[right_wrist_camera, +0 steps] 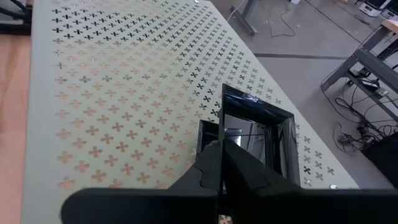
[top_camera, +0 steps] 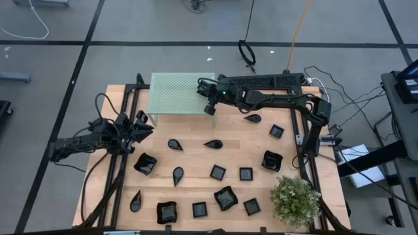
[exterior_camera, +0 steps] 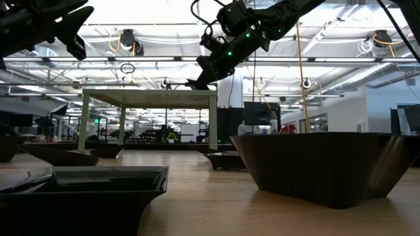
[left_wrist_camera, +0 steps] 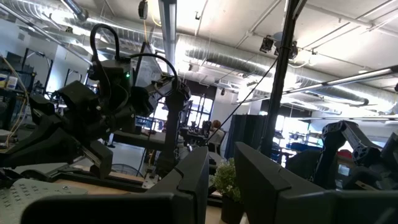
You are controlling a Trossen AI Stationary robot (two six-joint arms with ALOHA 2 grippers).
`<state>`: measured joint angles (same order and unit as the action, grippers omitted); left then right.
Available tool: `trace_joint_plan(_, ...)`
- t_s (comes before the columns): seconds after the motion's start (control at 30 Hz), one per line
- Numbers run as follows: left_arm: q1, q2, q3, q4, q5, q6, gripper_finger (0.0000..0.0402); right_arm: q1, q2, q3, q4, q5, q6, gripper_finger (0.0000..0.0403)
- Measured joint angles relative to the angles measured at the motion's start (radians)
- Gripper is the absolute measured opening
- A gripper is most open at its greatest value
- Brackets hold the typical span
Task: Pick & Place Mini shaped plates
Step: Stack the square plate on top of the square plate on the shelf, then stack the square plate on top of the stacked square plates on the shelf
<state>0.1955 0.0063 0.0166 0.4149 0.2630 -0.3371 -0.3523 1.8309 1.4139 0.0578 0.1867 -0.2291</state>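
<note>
A glossy black square mini plate (right_wrist_camera: 258, 134) sits near the right edge of the green perforated platform (top_camera: 175, 93). My right gripper (right_wrist_camera: 221, 149) reaches over that edge from the table's right, slanting down, and is shut at the plate's near side. Several more mini plates lie on the wooden table: teardrops (top_camera: 213, 144), squares (top_camera: 217, 172) and wavy-rimmed ones (top_camera: 145, 164). My left gripper (left_wrist_camera: 221, 180) waits raised at the table's left edge (top_camera: 140, 124), open, with nothing between its fingers. My right gripper has its two fingers closed together on the near rim (right_wrist_camera: 208, 134) of the square plate, coming from the table's right and slanting down. The fingers hide the contact itself. The plate lies level on or just above the green platform; which, I cannot tell.
A small potted plant (top_camera: 295, 199) stands at the table's near right corner. The platform (exterior_camera: 151, 98) stands on legs at the far side, with bare wood between it and the scattered plates. Black frame rails run along both sides of the table.
</note>
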Motion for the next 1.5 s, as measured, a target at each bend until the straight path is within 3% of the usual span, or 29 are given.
trace_joint_plan(0.47, 0.0, 0.0, 0.0, 0.0, 0.0, 0.0, 0.0081, 0.0, 0.0, 0.0, -0.045, 0.0, 0.006, 0.0006)
trace_joint_plan(1.5, 0.0, 0.0, 0.0, 0.0, 0.0, 0.0, 0.0081, 0.027, -0.005, 0.0, 0.005, -0.005, 0.004, 0.0128)
